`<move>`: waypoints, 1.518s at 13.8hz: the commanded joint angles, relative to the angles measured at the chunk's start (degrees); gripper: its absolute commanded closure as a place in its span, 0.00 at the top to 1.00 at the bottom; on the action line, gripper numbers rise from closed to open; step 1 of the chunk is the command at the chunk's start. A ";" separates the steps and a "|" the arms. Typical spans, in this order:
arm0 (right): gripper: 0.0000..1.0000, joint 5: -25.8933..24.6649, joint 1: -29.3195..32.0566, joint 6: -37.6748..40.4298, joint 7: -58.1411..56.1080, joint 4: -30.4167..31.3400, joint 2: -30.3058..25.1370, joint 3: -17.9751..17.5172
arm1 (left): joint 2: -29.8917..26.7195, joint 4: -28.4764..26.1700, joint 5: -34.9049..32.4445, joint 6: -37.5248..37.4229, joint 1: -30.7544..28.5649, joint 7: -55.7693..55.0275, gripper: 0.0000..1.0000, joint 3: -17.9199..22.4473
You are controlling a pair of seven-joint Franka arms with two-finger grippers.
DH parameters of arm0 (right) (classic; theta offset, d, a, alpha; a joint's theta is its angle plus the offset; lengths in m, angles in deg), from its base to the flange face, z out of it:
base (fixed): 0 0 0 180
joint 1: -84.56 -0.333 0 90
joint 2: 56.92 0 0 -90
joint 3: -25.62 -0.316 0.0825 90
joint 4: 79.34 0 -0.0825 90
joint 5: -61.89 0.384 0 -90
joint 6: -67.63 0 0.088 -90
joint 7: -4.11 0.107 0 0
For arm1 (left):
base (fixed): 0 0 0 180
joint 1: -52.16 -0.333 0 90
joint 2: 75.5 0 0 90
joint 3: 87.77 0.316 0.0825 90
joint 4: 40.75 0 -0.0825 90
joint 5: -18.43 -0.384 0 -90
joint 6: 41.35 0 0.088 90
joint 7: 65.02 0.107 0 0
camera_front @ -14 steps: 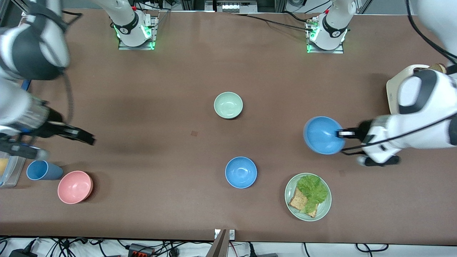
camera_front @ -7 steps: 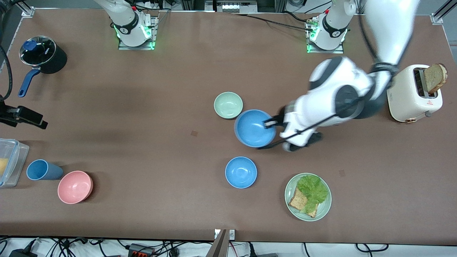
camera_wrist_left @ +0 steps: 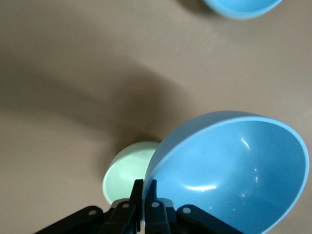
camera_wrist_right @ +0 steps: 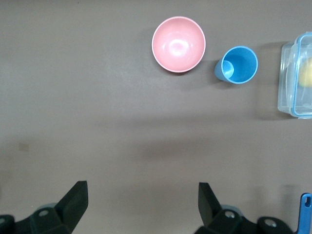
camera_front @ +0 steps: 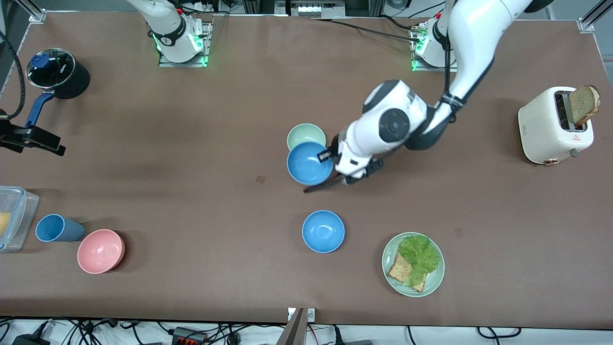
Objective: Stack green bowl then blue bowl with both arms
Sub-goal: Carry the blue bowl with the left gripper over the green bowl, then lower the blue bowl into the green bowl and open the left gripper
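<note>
The green bowl (camera_front: 303,133) stands mid-table, partly covered in the front view by a blue bowl (camera_front: 309,163) that my left gripper (camera_front: 327,155) holds by its rim, in the air over the green bowl's edge. In the left wrist view my left gripper (camera_wrist_left: 145,187) is shut on the blue bowl's (camera_wrist_left: 234,170) rim, with the green bowl (camera_wrist_left: 127,170) below. A second blue bowl (camera_front: 323,231) sits on the table nearer the camera; it also shows in the left wrist view (camera_wrist_left: 241,7). My right gripper (camera_front: 50,145) waits open at the right arm's end of the table; its fingers (camera_wrist_right: 75,197) stand wide apart.
A pale-green plate (camera_front: 390,249) with lettuce and toast lies beside the second blue bowl. A pink bowl (camera_front: 100,250), a blue cup (camera_front: 55,228) and a clear container (camera_front: 14,215) sit at the right arm's end. A black pot (camera_front: 60,74) and a toaster (camera_front: 550,124) stand at the ends.
My left arm has carried the blue bowl from the left arm's end toward the middle, now over the green bowl. My right arm has pulled back to its end of the table.
</note>
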 commanded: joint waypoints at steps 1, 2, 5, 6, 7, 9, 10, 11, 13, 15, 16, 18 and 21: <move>1.00 -1.16 0.35 -4.43 -0.28 9.58 -6.74 -0.79 | -5.44 -7.17 1.43 1.95 -0.88 0.11 0.00 -0.42; 1.00 -1.16 0.35 -4.44 -0.37 9.59 -6.75 -0.70 | -6.05 -8.84 1.43 2.57 -0.54 0.72 0.00 -0.51; 1.00 -1.07 0.61 -1.99 -0.28 9.59 -6.83 -0.70 | -7.64 -14.30 1.34 8.10 -0.27 0.90 0.00 -2.18; 1.00 -0.98 0.62 -1.98 -0.37 9.59 -6.75 -0.70 | -7.38 -14.30 1.17 8.28 0.25 0.90 0.00 -2.18; 1.00 -1.07 0.44 -2.07 -0.46 9.59 -6.66 -0.70 | -7.11 -14.22 1.08 8.28 1.39 0.90 0.00 -2.18; 1.00 -1.07 0.26 -2.59 -0.46 9.50 -6.66 -0.88 | -6.94 -14.30 1.08 8.28 2.80 0.99 0.00 -2.18; 1.00 -1.16 0.26 -3.38 -0.46 9.50 -6.66 -0.88 | -6.15 -14.13 0.90 8.46 2.80 0.99 0.00 -2.00; 1.00 -1.16 0.18 -3.39 -0.46 9.50 -6.66 -0.88 | -5.10 -13.95 -1.01 9.33 2.89 0.99 0.00 -2.09; 1.00 -1.07 0.18 -2.77 -0.46 9.06 -6.75 -0.97 | -4.39 -13.78 -2.44 10.04 2.45 0.90 0.03 -1.83; 1.00 -1.07 0.18 -2.16 -0.46 9.06 -6.83 -0.88 | -3.52 -13.25 -2.70 10.30 2.45 0.99 0.04 -1.56; 1.00 -1.07 0.26 -2.16 -0.46 9.06 -6.83 -0.88 | -2.81 -13.08 -3.74 10.74 2.89 0.99 0.04 -1.48; 1.00 -0.98 0.44 -2.07 -0.46 9.06 -6.92 -0.79 | -2.11 -13.07 -5.95 11.10 2.54 0.91 0.06 -1.48; 1.00 -1.07 0.44 -2.07 -0.46 9.06 -7.36 -0.70 | -1.66 -12.72 -5.95 11.01 2.10 0.82 0.28 -1.48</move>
